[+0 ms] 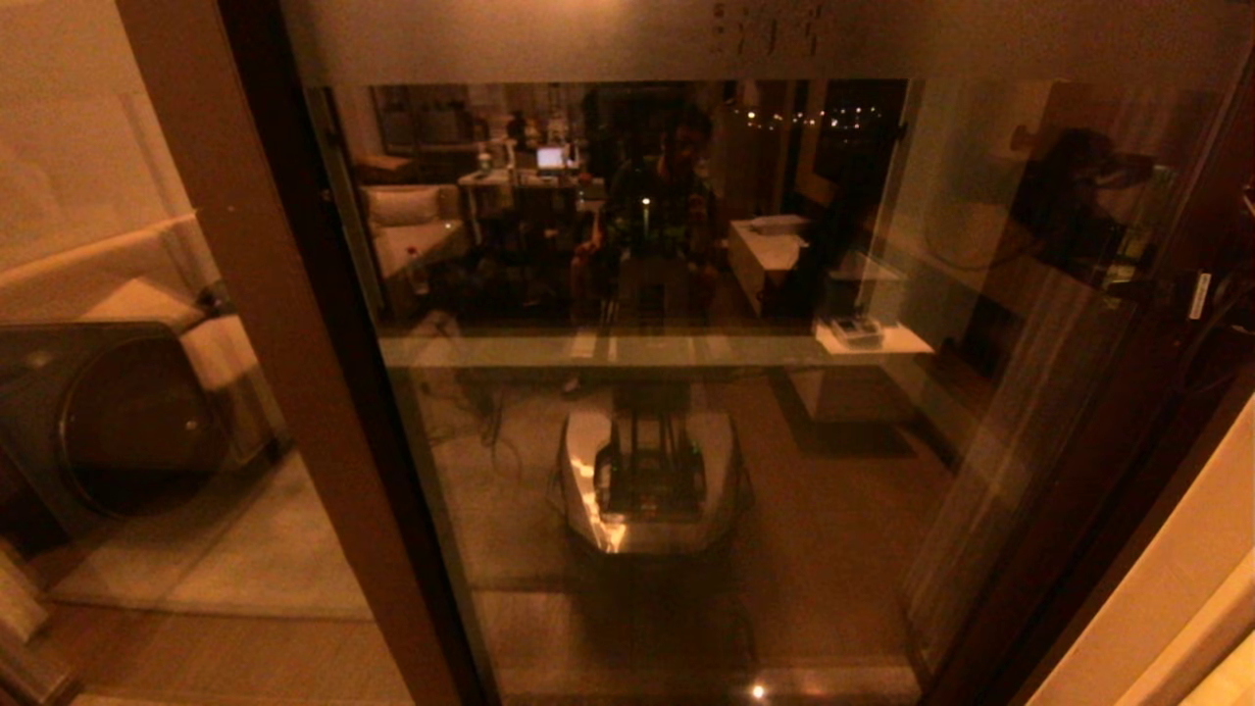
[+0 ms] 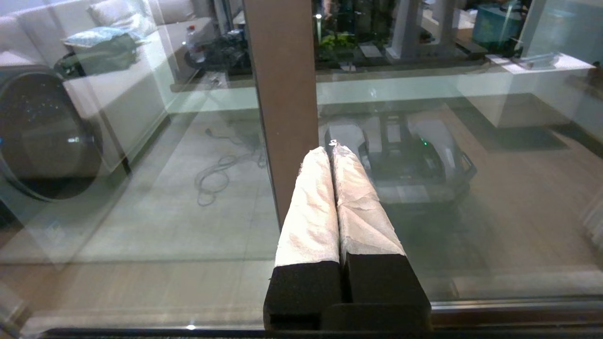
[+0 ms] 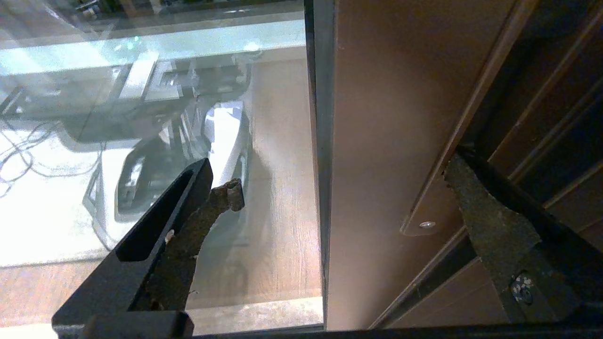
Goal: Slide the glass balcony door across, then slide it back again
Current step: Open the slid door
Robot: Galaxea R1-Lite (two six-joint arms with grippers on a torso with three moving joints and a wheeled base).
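The glass balcony door (image 1: pixel 686 441) fills the head view, with a frosted band with small characters (image 1: pixel 765 39) along its top. Only my right arm shows in that view. In the left wrist view my left gripper (image 2: pixel 332 151) is shut with nothing in it. Its white-wrapped fingers (image 2: pixel 311 212) point at a brown upright frame post (image 2: pixel 282 94) between two panes. In the right wrist view my right gripper (image 3: pixel 341 181) is open wide. The door's brown stile (image 3: pixel 377 141) and the rounded end of its handle plate (image 3: pixel 438 207) lie between the fingers.
A dark round-doored machine (image 1: pixel 118 422) stands behind the left pane. My own base (image 1: pixel 647 471) is reflected in the glass. A pale wall (image 1: pixel 1177 588) closes in at the lower right, beside the dark right frame (image 1: pixel 1108 471).
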